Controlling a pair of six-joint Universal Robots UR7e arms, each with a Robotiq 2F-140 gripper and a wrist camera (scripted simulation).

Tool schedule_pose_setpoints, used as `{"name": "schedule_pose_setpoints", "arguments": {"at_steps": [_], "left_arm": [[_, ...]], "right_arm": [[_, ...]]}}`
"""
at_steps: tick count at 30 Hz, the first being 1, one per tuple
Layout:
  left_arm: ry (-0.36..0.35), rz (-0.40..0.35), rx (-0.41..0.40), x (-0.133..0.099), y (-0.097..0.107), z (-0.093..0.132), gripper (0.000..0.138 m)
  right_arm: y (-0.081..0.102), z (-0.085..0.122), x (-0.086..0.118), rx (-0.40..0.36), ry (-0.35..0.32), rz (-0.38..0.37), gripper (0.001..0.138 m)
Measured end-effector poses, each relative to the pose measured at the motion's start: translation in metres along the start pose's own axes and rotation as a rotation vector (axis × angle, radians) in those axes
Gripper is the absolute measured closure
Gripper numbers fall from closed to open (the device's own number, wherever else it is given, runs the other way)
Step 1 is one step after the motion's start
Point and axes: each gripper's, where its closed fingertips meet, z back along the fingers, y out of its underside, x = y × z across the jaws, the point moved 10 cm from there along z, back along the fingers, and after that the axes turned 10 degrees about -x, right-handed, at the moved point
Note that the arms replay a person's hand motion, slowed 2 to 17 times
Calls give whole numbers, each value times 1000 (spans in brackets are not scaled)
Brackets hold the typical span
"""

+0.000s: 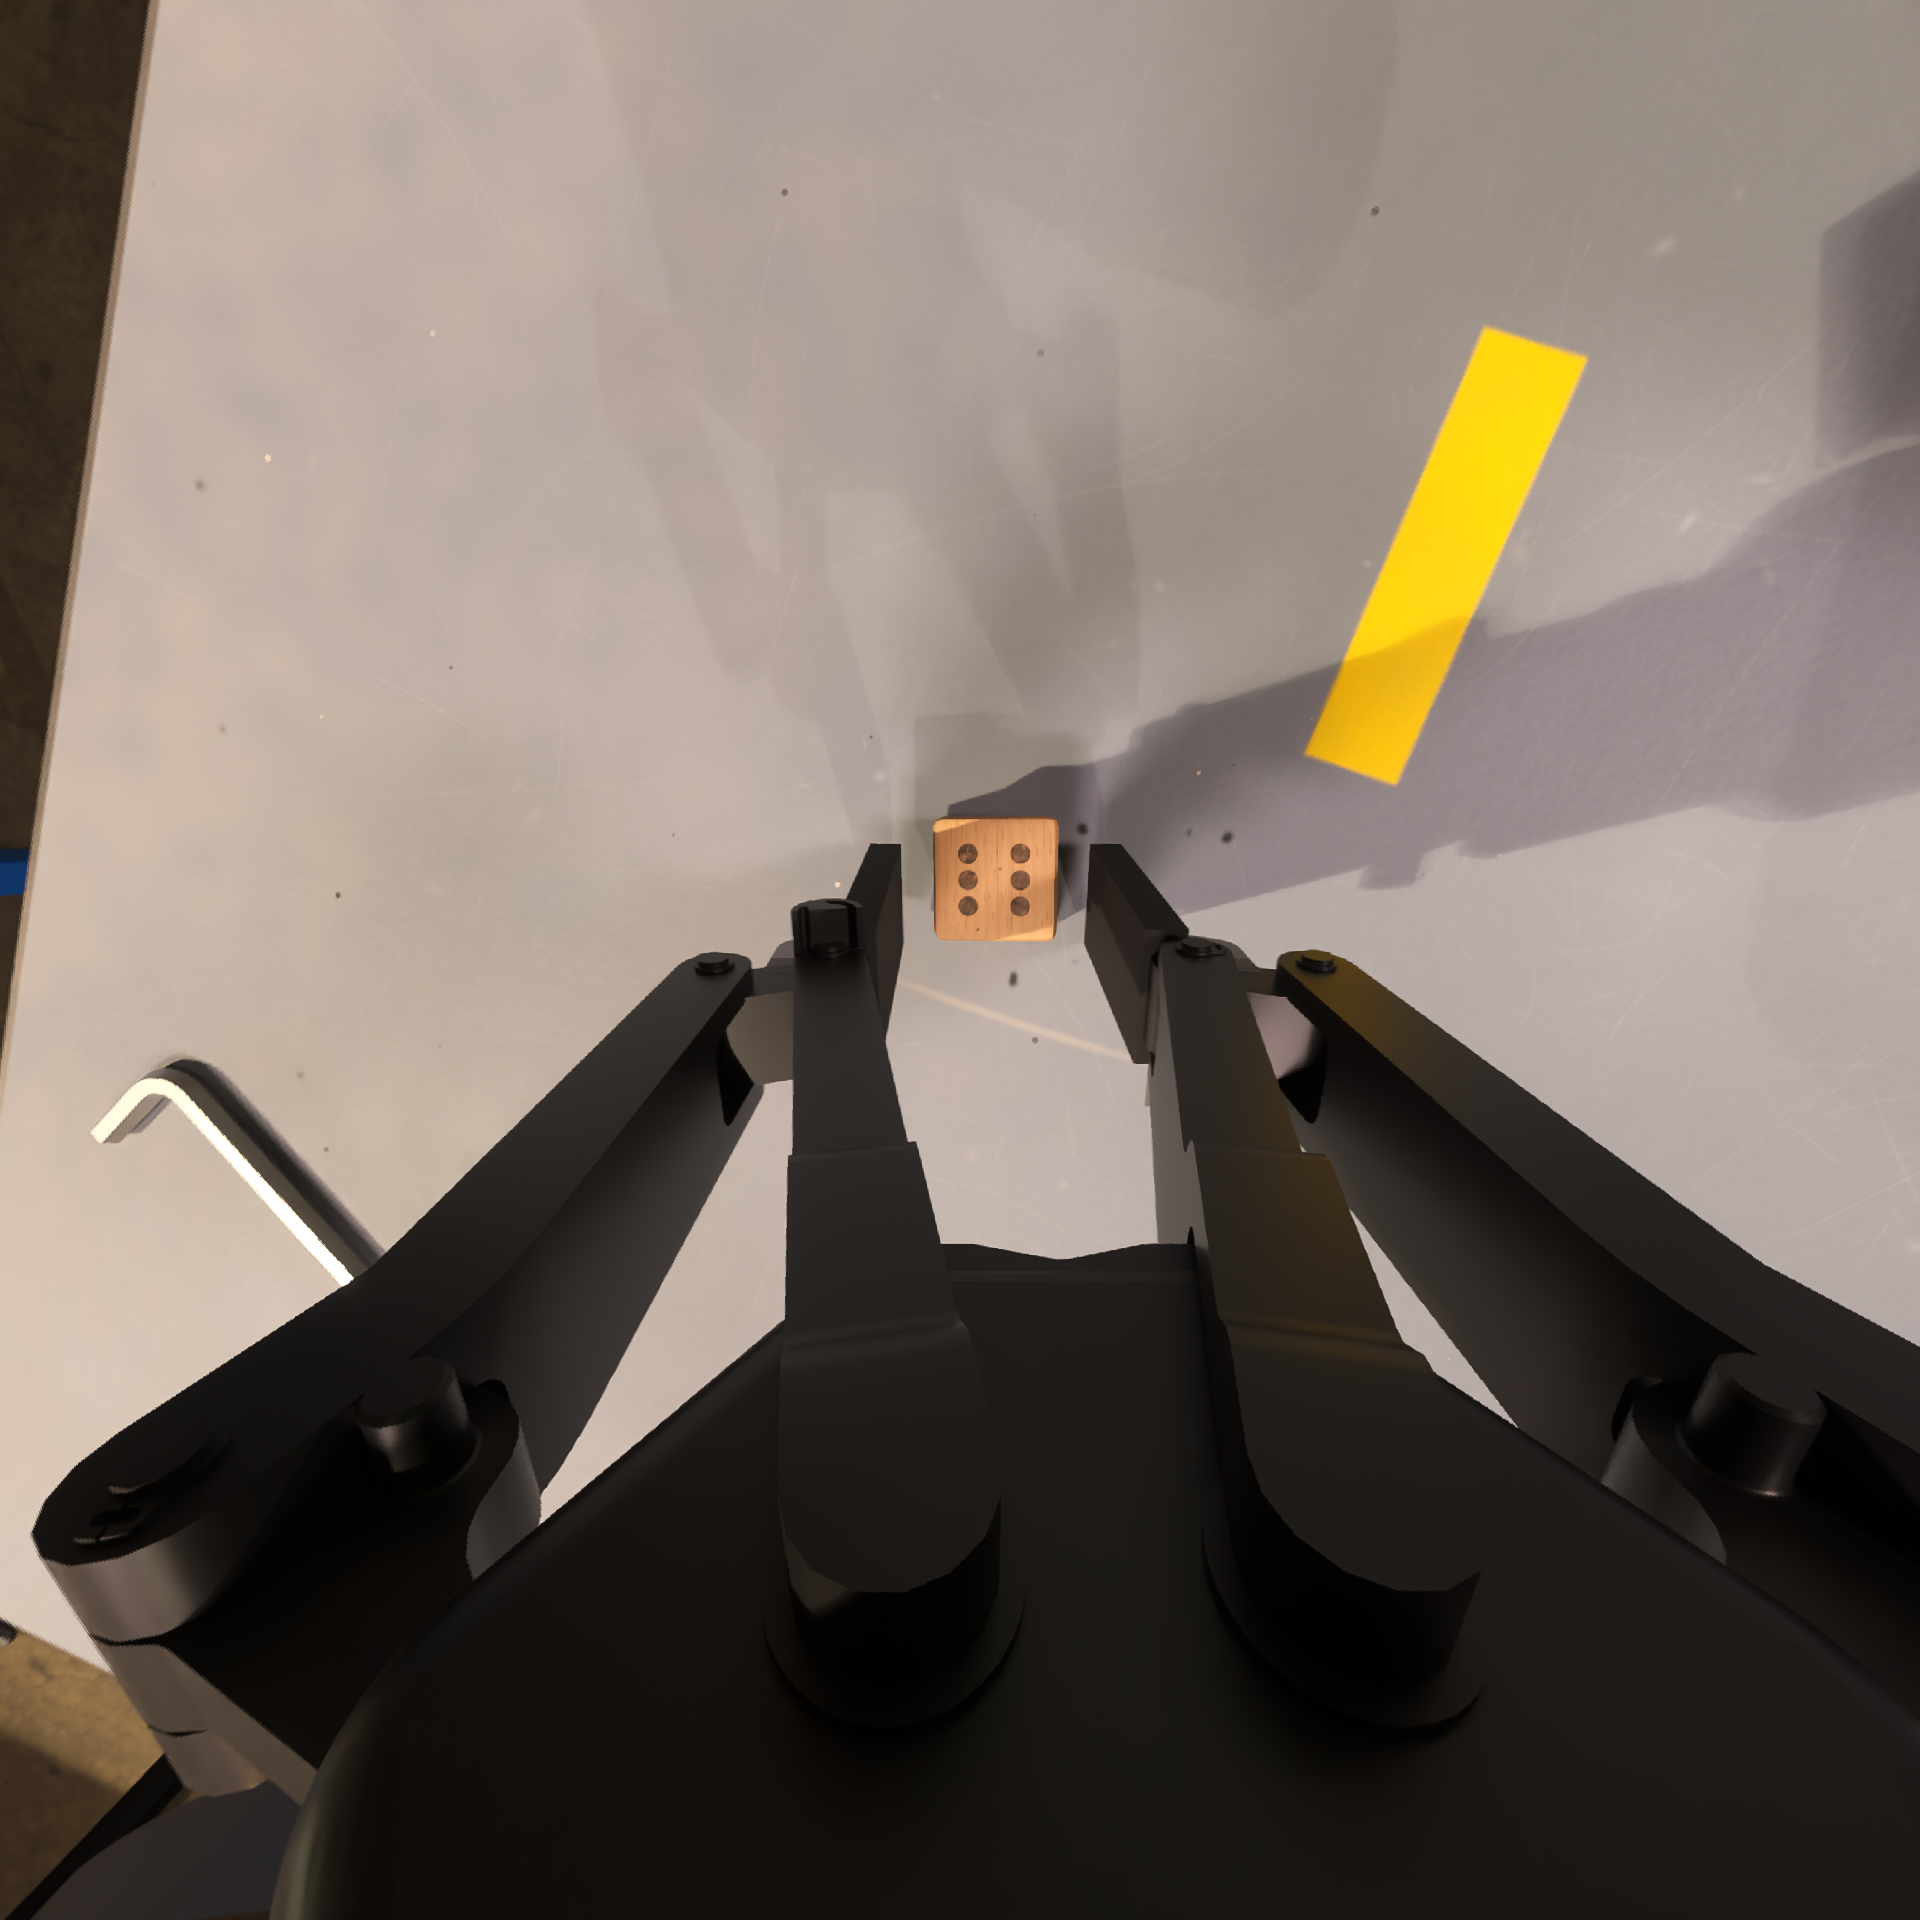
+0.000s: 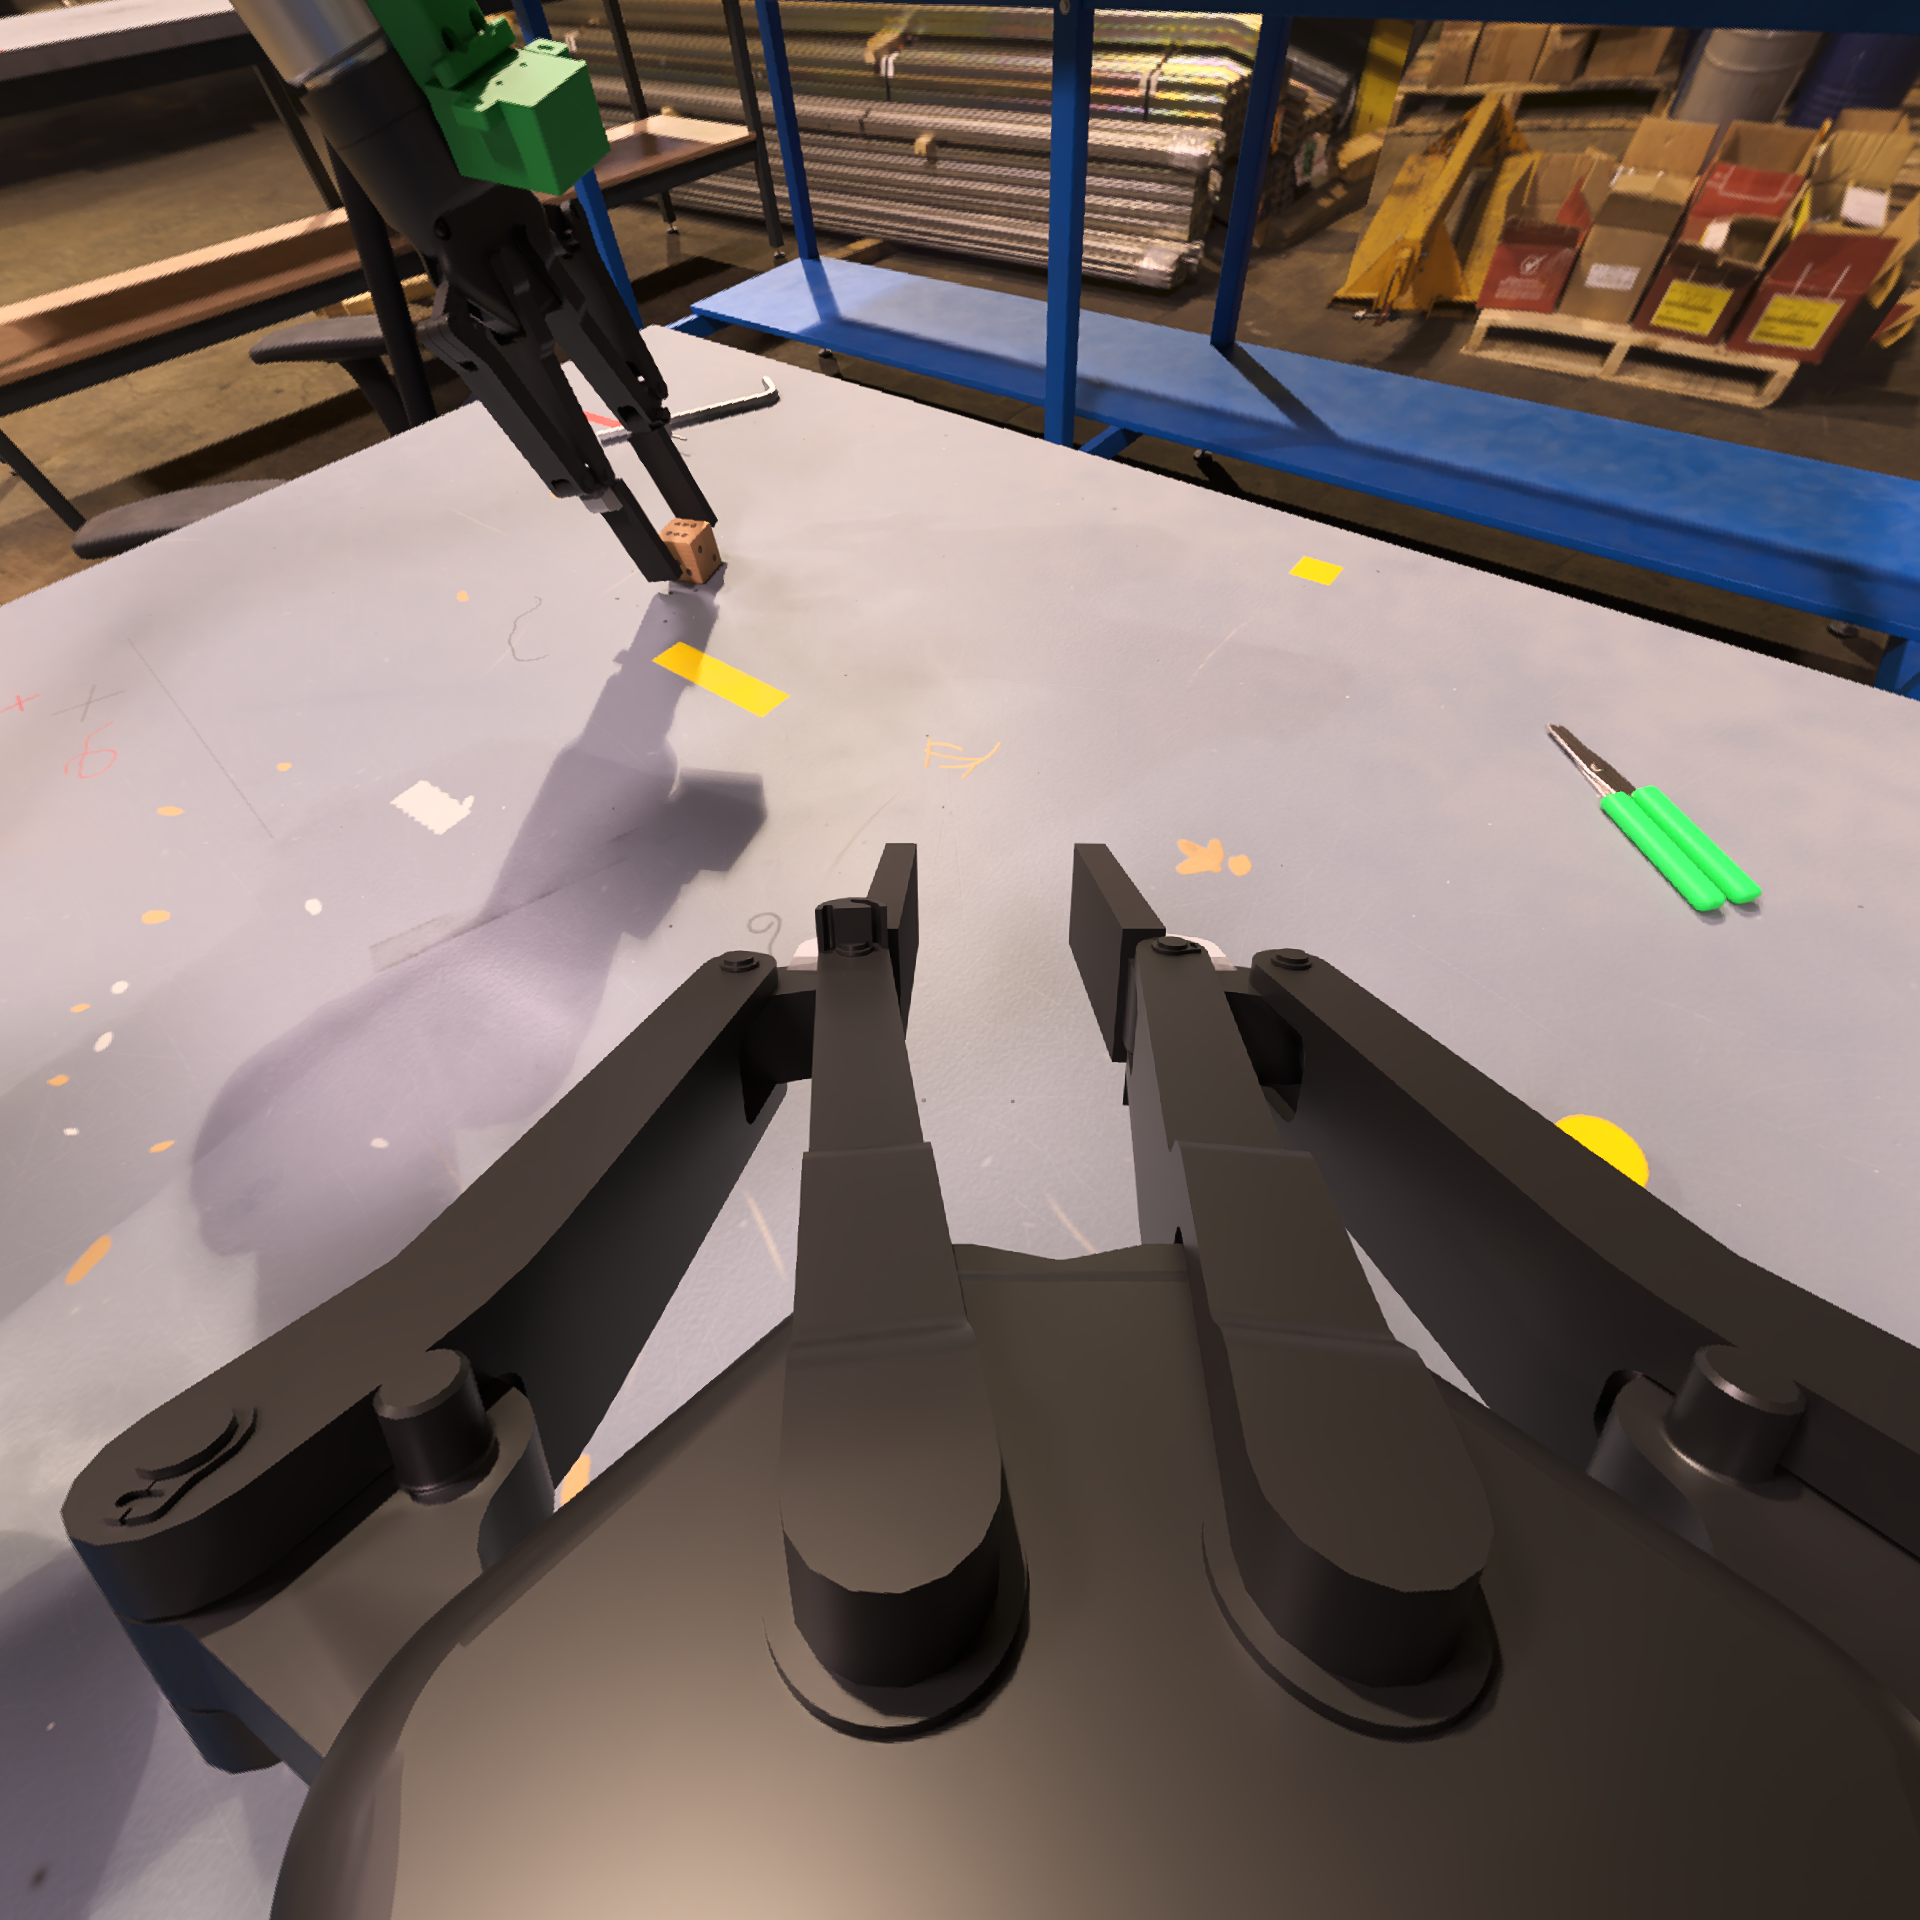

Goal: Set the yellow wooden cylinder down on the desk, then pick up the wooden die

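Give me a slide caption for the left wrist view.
Left gripper open astride the wooden die on the desk, fingers not yet touching.

pale smooth wood die, scuffed matt grey desk, glossy metal hex key

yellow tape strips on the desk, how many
2 in view. A long strip lies just in front of the die that the left gripper straddles. A small one sits far off toward the blue bench. Others may be hidden behind the grippers.

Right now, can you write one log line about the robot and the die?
left end effector: open, straddling die, not gripping | die: on desk | right end effector: open, empty | yellow cylinder: on desk
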Motion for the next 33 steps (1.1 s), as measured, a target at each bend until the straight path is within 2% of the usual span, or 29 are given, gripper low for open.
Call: {"name": "schedule_pose_setpoints", "arguments": {"at_steps": [6, 17, 27, 33], "left_arm": [[25, 15, -37, 2, -4, -2, 107], [11, -10, -56, 1, -3, -1, 107], [-53, -95, -42, -9, 0, 5, 107], [-132, -134, -44, -14, 1, 13, 107]], "right_arm": [[3, 1, -1, -6, -14, -14, 99], [5, 3, 0, -23, -36, -30, 99], [4, 5, 4, -36, -58, -30, 99], [2, 6, 8, -43, -77, -24, 99]]}}
